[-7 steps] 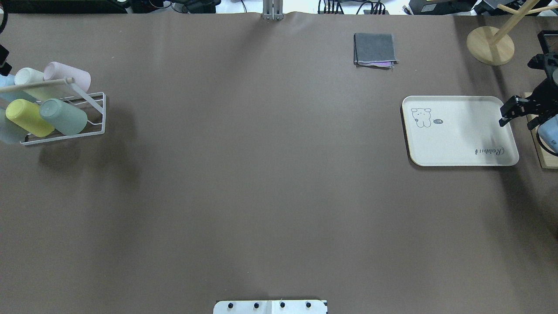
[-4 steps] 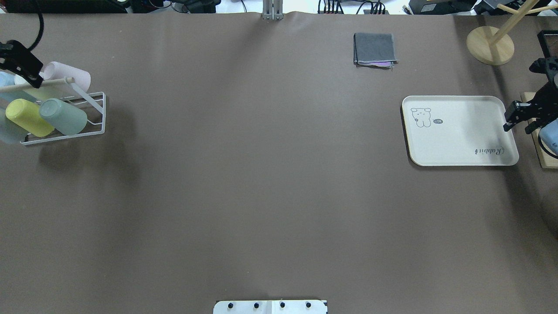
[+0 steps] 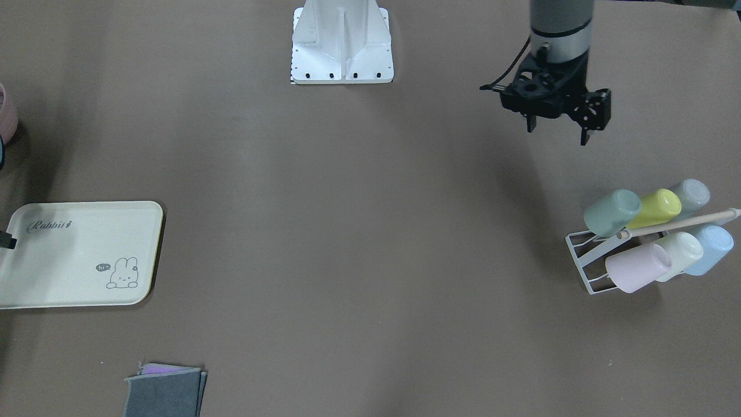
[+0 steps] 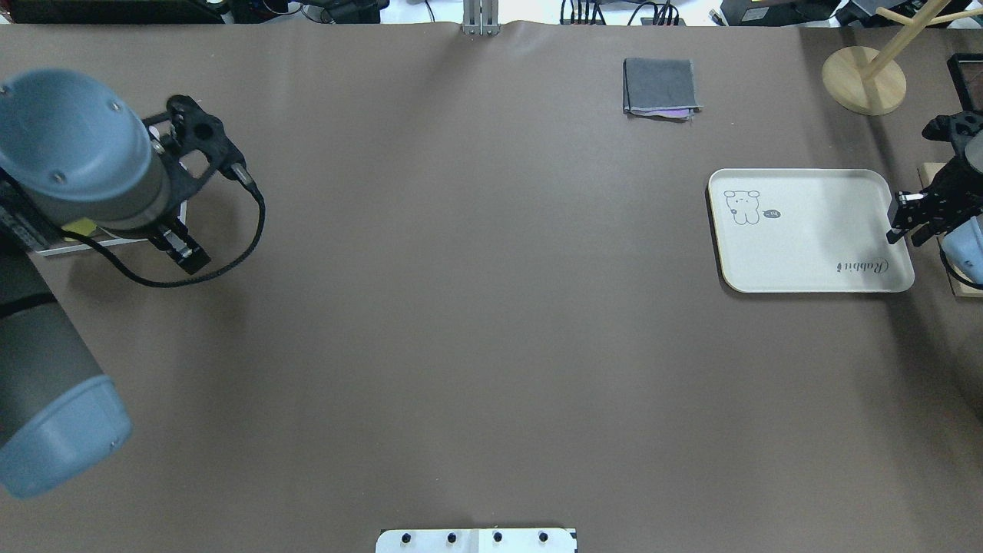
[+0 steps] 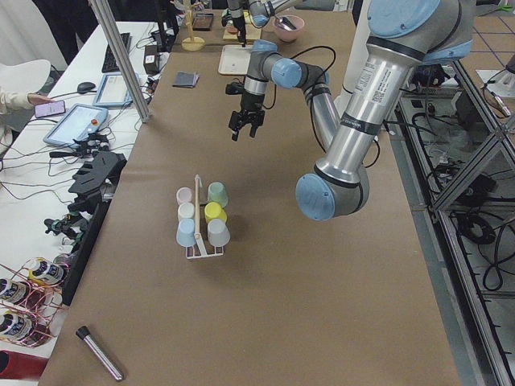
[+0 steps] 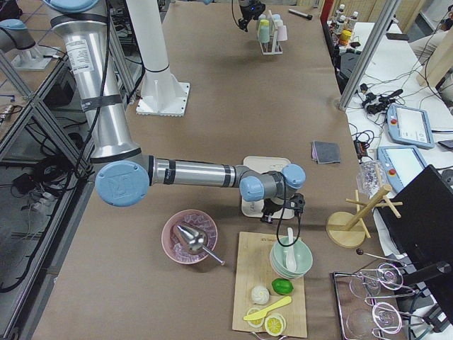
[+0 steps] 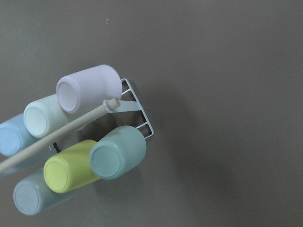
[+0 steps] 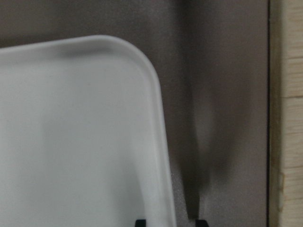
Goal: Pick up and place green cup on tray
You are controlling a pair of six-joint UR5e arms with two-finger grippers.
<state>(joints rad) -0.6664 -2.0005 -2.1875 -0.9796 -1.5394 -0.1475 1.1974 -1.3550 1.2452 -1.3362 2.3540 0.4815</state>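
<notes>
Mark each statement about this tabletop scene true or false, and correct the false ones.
1. The green cup lies in the white wire rack, beside a yellow cup. True.
2. The tray holds a cup. False: no cup is on it.
3. The left gripper grips the green cup. False: it is open, holds nothing and hangs apart from the rack.
4. A folded grey cloth lies apart from the tray. True.
</notes>
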